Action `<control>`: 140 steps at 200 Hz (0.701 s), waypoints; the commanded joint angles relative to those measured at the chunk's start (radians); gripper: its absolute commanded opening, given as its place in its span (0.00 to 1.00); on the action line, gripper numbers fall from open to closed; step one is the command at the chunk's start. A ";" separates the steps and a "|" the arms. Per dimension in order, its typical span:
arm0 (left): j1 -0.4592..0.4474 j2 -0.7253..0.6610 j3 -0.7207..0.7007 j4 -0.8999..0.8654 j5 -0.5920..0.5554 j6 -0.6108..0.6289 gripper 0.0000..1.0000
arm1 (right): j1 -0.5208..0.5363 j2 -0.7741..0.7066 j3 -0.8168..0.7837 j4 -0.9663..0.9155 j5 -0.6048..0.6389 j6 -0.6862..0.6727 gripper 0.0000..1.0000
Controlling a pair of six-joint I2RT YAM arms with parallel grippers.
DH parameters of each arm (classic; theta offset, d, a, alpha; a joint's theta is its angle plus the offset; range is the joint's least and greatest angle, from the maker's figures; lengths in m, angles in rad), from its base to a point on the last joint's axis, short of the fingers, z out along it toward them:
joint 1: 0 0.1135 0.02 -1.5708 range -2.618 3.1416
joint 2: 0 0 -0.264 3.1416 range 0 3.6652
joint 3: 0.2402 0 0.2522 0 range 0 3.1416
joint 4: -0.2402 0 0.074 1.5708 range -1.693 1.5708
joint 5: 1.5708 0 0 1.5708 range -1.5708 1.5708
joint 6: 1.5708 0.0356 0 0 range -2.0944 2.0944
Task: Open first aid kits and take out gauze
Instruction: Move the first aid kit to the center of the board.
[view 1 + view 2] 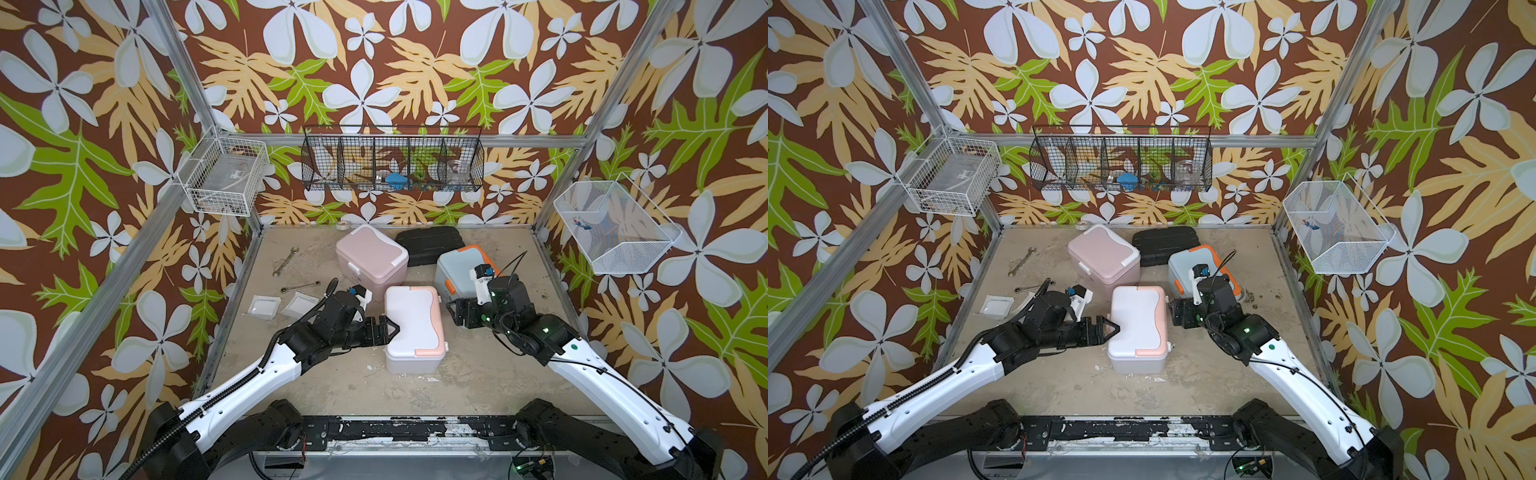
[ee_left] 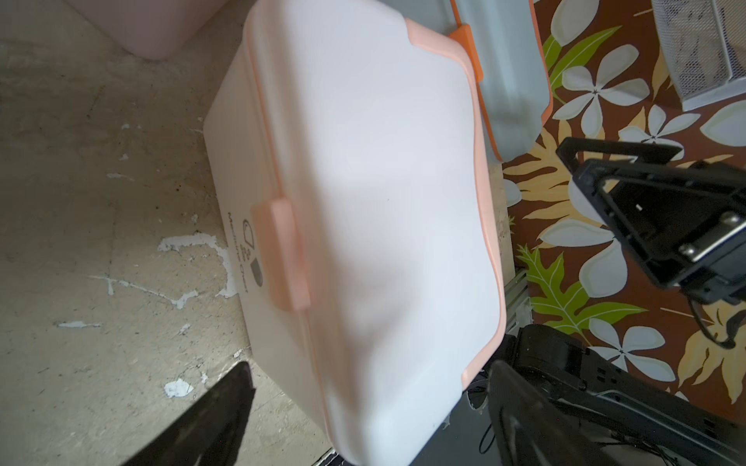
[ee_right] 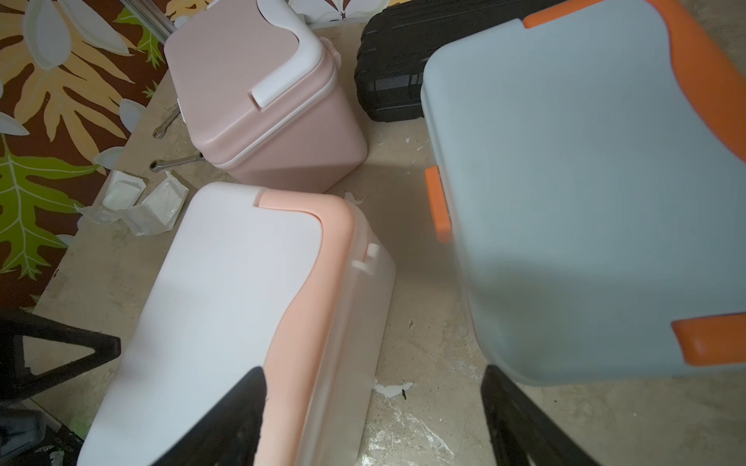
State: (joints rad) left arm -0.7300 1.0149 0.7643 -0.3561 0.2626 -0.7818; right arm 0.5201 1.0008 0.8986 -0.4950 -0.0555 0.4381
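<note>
Scuffed counter held the shut white-and-peach kit nearest, flanked by left tool and right tool, both spread, empty. Two gauze packets lay out; beyond, pink kit and blue kit looked closed, so opening likely remained.

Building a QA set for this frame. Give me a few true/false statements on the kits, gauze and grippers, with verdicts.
1. The pink kit, white kit and blue kit all have their lids down. True.
2. The left gripper is clamped on the white kit. False: its jaws stand open at that kit's edge.
3. Gauze packets lie out on the table, beside the left arm. True.
4. The black case sits on top of the blue kit. False: it lies on the table behind, between the pink and blue kits.
5. The right gripper holds a gauze packet. False: it is open and empty, between the white and blue kits.
</note>
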 commanded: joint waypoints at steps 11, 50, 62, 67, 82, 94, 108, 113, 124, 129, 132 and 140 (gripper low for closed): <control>-0.083 -0.040 0.009 -0.084 -0.067 -0.052 0.90 | -0.031 0.030 0.054 -0.023 -0.035 -0.061 0.80; -0.195 -0.042 -0.006 -0.116 -0.114 -0.103 0.89 | -0.038 0.048 0.081 -0.015 -0.076 -0.053 0.78; -0.213 -0.037 -0.011 -0.109 -0.120 -0.114 0.89 | -0.038 0.040 0.061 0.000 -0.107 -0.035 0.77; -0.220 -0.034 -0.012 -0.106 -0.121 -0.117 0.89 | -0.037 0.034 0.050 0.005 -0.120 -0.029 0.77; -0.236 -0.015 -0.010 -0.099 -0.124 -0.121 0.89 | -0.037 0.015 0.015 0.016 -0.154 -0.019 0.77; -0.248 0.004 -0.012 -0.089 -0.127 -0.120 0.89 | -0.037 -0.007 -0.015 0.028 -0.177 -0.013 0.77; -0.253 0.025 -0.024 -0.069 -0.124 -0.119 0.89 | -0.037 -0.034 -0.049 0.045 -0.219 -0.010 0.77; -0.253 0.032 -0.030 -0.061 -0.123 -0.119 0.89 | -0.036 -0.043 -0.060 0.050 -0.237 -0.008 0.77; -0.253 0.046 -0.040 -0.041 -0.120 -0.114 0.89 | -0.035 -0.060 -0.083 0.061 -0.264 -0.002 0.77; -0.253 0.054 -0.042 -0.034 -0.118 -0.113 0.89 | -0.035 -0.066 -0.093 0.065 -0.273 0.000 0.77; -0.253 0.057 -0.042 -0.031 -0.120 -0.110 0.89 | -0.035 -0.070 -0.099 0.067 -0.278 0.001 0.77; -0.253 0.073 -0.040 -0.027 -0.121 -0.104 0.89 | -0.033 -0.078 -0.114 0.069 -0.281 0.005 0.77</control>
State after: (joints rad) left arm -0.9829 1.0615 0.7261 -0.4286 0.1547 -0.8902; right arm 0.4835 0.9440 0.8154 -0.4679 -0.2691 0.4194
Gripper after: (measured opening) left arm 0.887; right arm 0.766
